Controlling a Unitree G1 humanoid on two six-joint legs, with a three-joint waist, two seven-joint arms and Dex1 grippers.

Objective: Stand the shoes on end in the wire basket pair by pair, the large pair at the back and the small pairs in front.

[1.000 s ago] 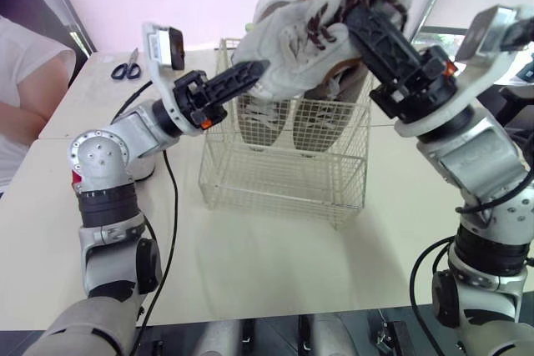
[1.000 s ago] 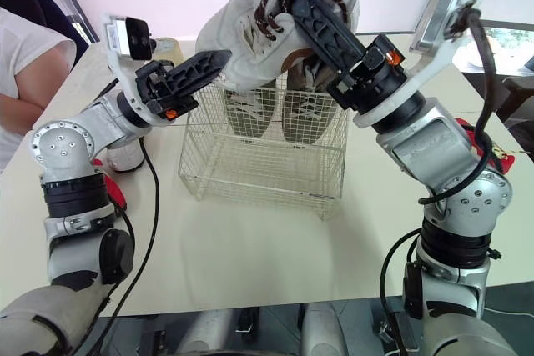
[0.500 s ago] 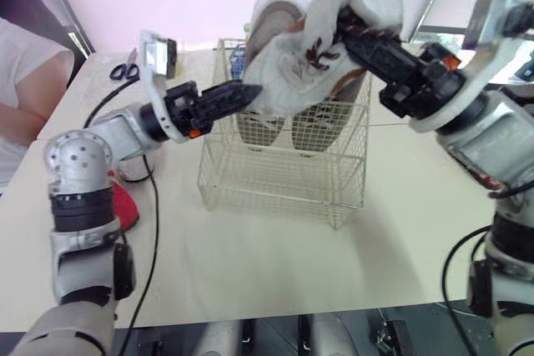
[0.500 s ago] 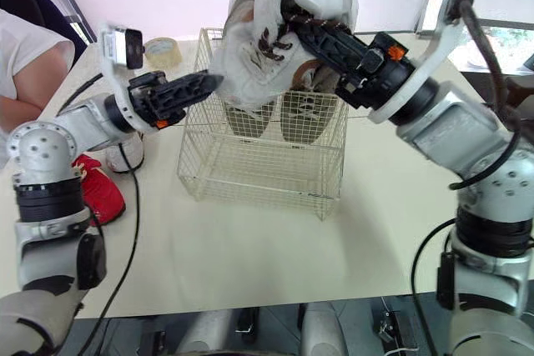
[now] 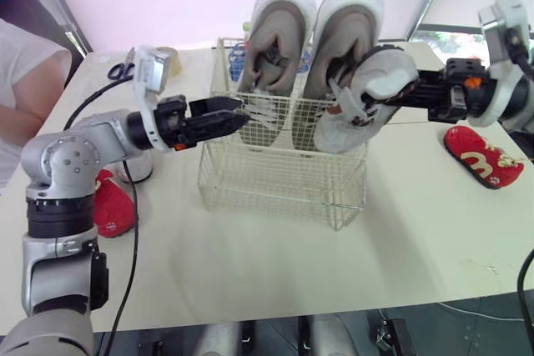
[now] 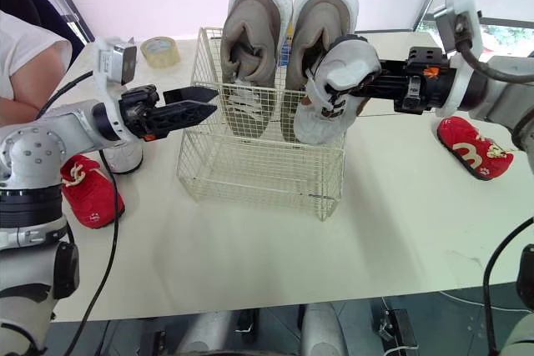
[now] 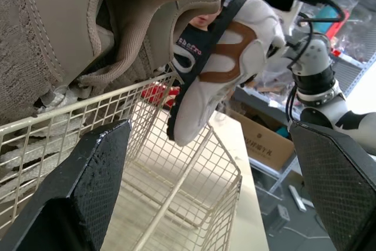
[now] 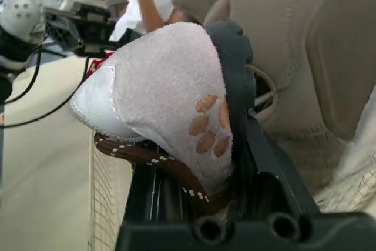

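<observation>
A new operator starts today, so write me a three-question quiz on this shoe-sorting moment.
1. True or false: the two large beige shoes stand on end at the back of the wire basket.
2. The small white shoe is: A) standing inside the basket at the back; B) held in the air at the basket's right side by the right gripper; C) lying outside on the robot's left.
3. Fill in: the left gripper, beside the basket, has its fingers ____.
Key: 1 true; 2 B; 3 open.
</observation>
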